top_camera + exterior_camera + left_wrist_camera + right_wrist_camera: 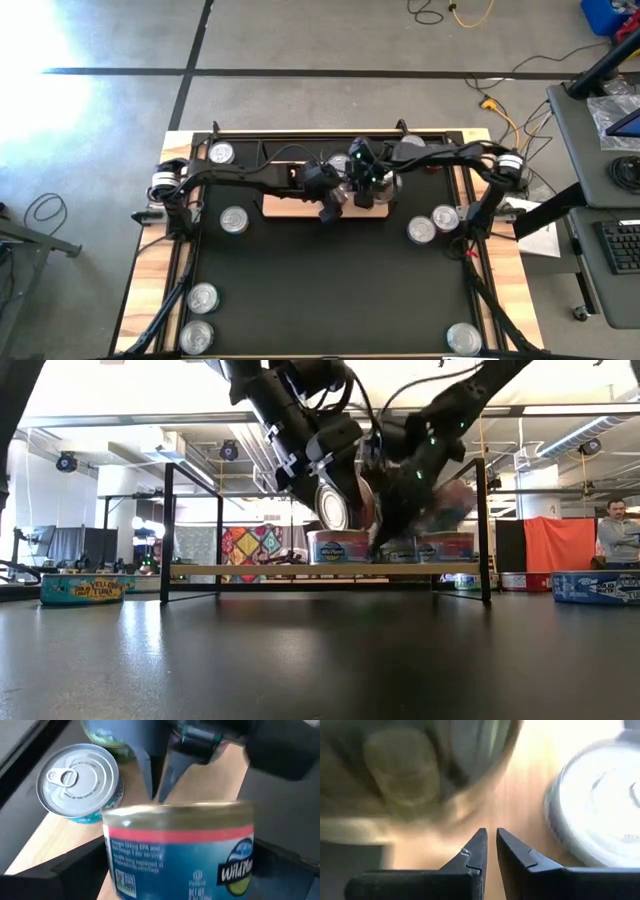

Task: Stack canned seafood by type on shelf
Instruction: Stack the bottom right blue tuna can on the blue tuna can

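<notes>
Currently, left gripper (333, 204) over shelf (285, 207), jaws spread wide around blue-labelled can (180, 852); you cannot confirm firm contact. Right gripper (490, 845) close beside it, fingers nearly closed, empty. Can rigid, smooth metal, likely slippery; take hold across sidewall, not lid. Loose cans (233, 220) scattered on black mat (330, 290). Arms hide stack order on shelf.

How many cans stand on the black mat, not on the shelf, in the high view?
7 cans: one upper left, one left of the shelf, two lower left, two right of the shelf, one lower right. Others may be hidden near the shelf.
</notes>
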You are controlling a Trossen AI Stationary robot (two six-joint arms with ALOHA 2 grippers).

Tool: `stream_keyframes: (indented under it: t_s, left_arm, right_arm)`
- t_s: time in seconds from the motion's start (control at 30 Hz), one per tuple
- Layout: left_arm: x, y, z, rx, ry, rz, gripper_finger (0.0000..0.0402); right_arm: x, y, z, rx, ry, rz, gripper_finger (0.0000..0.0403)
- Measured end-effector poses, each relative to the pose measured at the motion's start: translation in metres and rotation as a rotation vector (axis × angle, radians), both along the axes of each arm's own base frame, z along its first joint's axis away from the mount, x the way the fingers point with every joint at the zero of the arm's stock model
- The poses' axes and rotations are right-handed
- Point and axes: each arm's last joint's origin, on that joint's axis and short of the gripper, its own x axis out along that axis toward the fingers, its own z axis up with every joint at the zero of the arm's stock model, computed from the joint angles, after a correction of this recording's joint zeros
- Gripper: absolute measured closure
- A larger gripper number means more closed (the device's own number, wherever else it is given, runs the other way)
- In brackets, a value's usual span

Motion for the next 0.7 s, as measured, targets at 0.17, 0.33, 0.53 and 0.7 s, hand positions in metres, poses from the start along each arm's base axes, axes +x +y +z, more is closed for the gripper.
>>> stream_keyframes:
  t_s: [0.17, 0.33, 0.53, 0.7]
  left_arm:
    - [-0.002, 0.000, -0.007, 0.008, 0.052, -0.024, 0.0003]
    - [-0.004, 0.000, -0.008, 0.010, 0.078, -0.026, 0.0003]
    - [-0.004, 0.000, -0.008, 0.032, 0.081, -0.011, 0.0003]
    - [-0.004, 0.000, -0.008, 0.034, 0.079, -0.010, 0.0003]
  right_arm:
    - [-0.002, 0.001, 0.002, 0.007, 0.017, -0.002, 0.0369]
    - [0.000, 0.002, 0.010, 0.023, -0.014, 0.010, 0.0369]
    - [0.003, 0.001, 0.022, 0.006, -0.064, 0.018, 0.0369]
    - [0.003, 0.001, 0.032, 0.006, -0.092, 0.016, 0.0369]
